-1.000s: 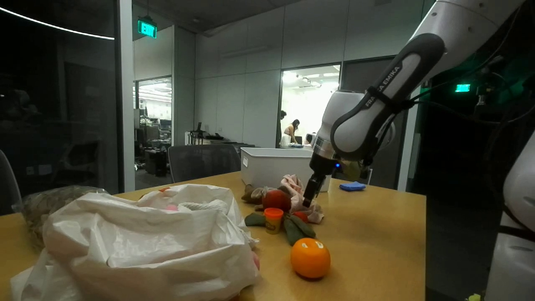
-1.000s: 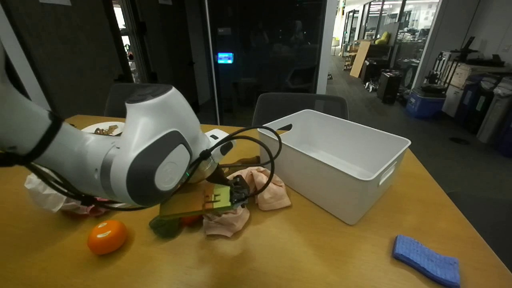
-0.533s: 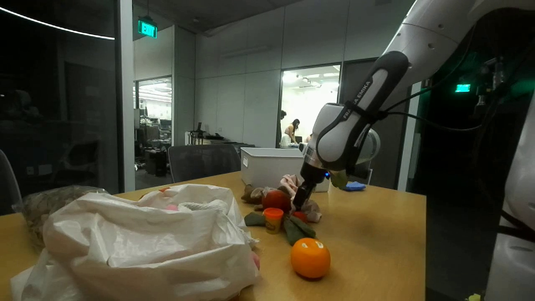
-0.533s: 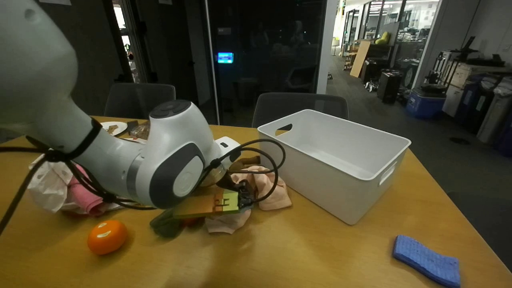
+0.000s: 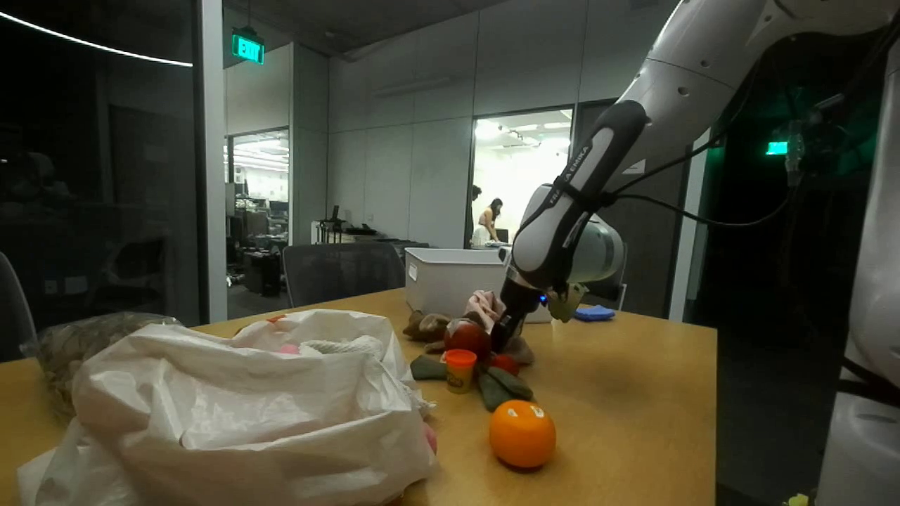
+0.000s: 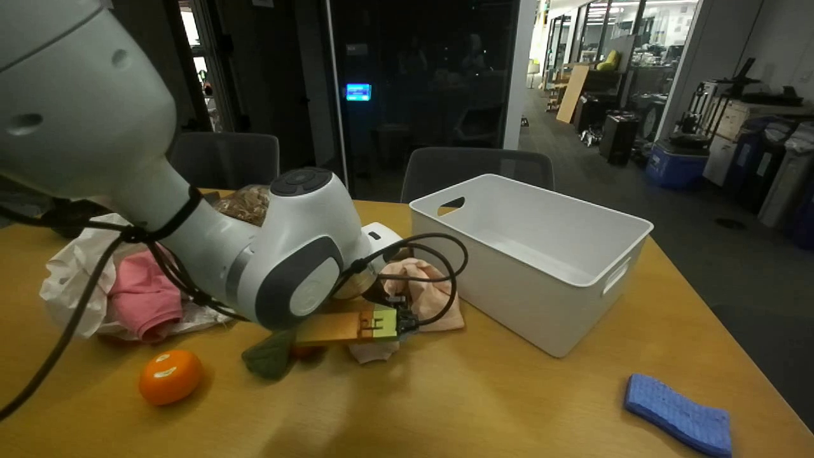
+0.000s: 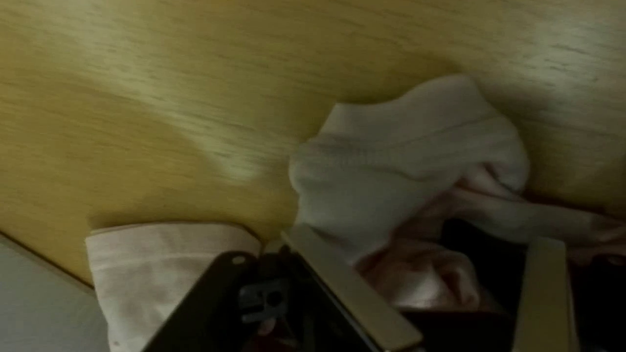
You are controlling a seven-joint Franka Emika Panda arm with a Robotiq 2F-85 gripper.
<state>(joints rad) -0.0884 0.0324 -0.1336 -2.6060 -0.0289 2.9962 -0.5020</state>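
Room light is dim and uneven. In an exterior view, a window [image 5: 522,158] washes out to near white, an exit sign [image 5: 248,47] glows green, and a curved light strip [image 5: 140,59] stands out against black. In an exterior view, a blue screen [image 6: 358,92] shines from a dark background, white highlights dot the orange fruit [image 6: 170,381], and soft shadows spread over the table [image 6: 445,407]. The wrist view is gloomy and blurred: pale sheen streaks the table, and folds in the pink cloth [image 7: 391,146] seem lost in shadow.

Office | EXIT sign [image 5: 248,48] (lit green) | mesh chairs [image 6: 480,166] | glass wall [image 6: 423,117]
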